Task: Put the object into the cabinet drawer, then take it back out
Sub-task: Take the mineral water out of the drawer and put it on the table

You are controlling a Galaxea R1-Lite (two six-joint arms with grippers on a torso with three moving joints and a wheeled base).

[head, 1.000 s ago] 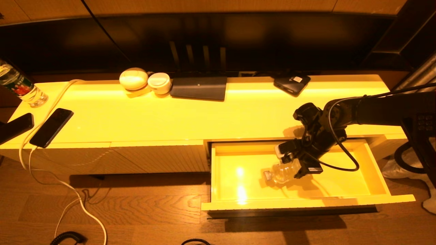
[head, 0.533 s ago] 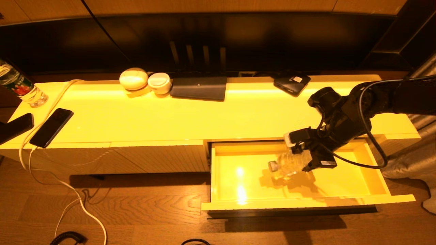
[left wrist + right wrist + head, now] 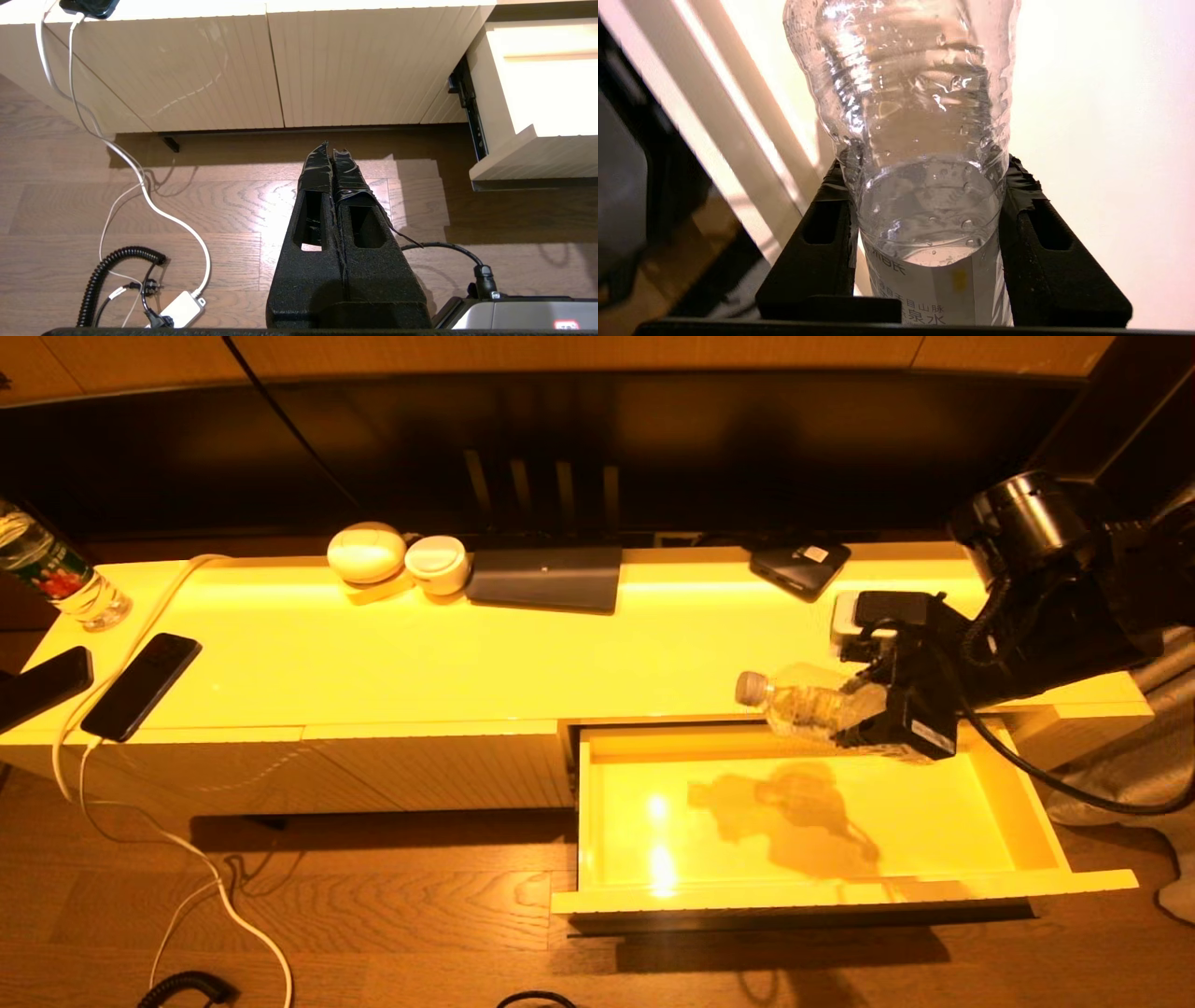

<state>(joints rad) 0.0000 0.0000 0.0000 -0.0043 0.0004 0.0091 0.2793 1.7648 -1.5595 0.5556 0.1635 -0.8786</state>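
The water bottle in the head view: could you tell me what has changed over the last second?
The right gripper, shut on the water bottle, has lifted it from low inside the drawer up and back to the cabinet top's front edge, cap toward the robot's left. The drawer stays open; the left gripper hangs shut over the floor.

Water bottle (image 3: 801, 706) in right claw (image 3: 864, 709), seemingly above open cabinet drawer's (image 3: 840, 893) back edge.
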